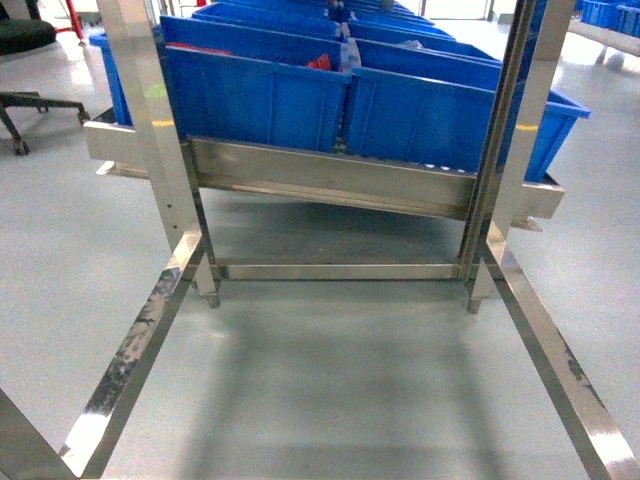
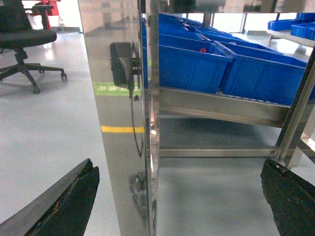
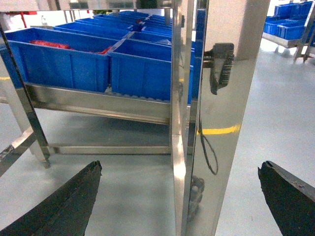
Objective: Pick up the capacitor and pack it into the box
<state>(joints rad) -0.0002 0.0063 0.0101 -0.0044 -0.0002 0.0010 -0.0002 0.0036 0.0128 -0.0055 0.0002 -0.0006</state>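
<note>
Only the robot's gripper fingers show, at the bottom corners of the two wrist views; the head view shows no part of the robot.

The left gripper has two dark, nearly black fingers, wedge-shaped and tapering to a point. The left-hand one has a lighter grey flat outer face and a rough, scuffed inner edge with small brownish worn spots. The right-hand one shows a thin pale line along its upper edge.

The right gripper has two matching black fingers, matte, with slightly ragged upper tips and a pale edge on the right-hand one.
</note>
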